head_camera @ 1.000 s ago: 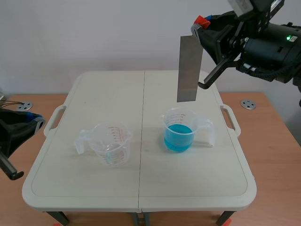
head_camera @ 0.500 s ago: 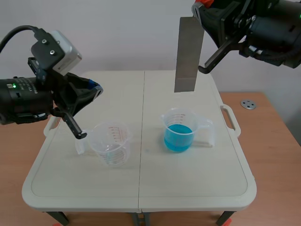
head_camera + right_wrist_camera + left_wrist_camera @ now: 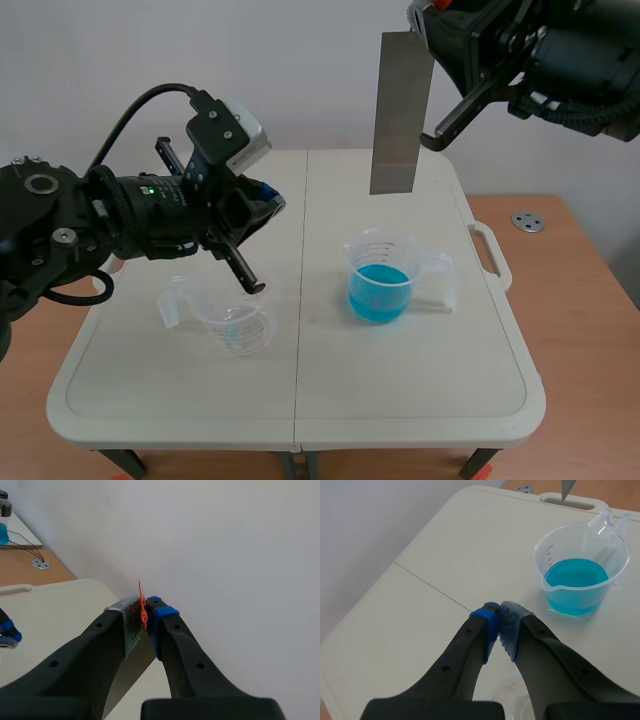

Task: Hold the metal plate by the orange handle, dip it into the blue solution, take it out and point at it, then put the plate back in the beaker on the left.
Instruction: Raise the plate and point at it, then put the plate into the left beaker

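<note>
The grey metal plate hangs upright high above the table, its lower edge well above the beaker of blue solution. My right gripper is shut on its orange handle at the top; the plate lies against one finger. My left gripper is shut on nothing, pads touching. It hovers over the empty clear beaker on the left and aims toward the blue beaker. The plate's bottom corner shows far ahead of it.
Both beakers stand on a white folding table with a centre seam and side handles. A wooden surface with a round metal fitting lies to the right. A wall stands behind.
My left arm moved from the table's left edge and swung right, over the empty beaker. The right gripper lifted the plate slightly, then held it still.
</note>
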Controlling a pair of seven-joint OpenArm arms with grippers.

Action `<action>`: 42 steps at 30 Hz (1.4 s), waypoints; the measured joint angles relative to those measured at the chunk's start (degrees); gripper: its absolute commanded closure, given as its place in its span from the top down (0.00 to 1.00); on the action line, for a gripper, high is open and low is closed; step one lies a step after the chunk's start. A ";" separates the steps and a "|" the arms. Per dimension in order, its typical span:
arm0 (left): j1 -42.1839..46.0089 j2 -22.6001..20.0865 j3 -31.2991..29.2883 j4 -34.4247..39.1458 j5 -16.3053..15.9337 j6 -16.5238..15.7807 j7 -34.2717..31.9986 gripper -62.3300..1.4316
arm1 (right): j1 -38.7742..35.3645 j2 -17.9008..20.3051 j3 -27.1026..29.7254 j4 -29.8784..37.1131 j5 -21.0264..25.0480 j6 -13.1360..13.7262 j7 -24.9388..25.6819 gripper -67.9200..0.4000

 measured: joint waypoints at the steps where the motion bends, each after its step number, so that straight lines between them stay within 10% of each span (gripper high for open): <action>1: -0.46 0.28 0.66 -0.24 0.42 0.02 0.00 0.04 | 0.00 0.00 0.00 0.00 0.02 0.00 0.00 0.02; 42: -2.21 1.33 6.93 0.44 3.37 1.66 -1.27 0.05 | 0.00 0.00 -0.02 0.00 1.53 0.00 -1.14 0.02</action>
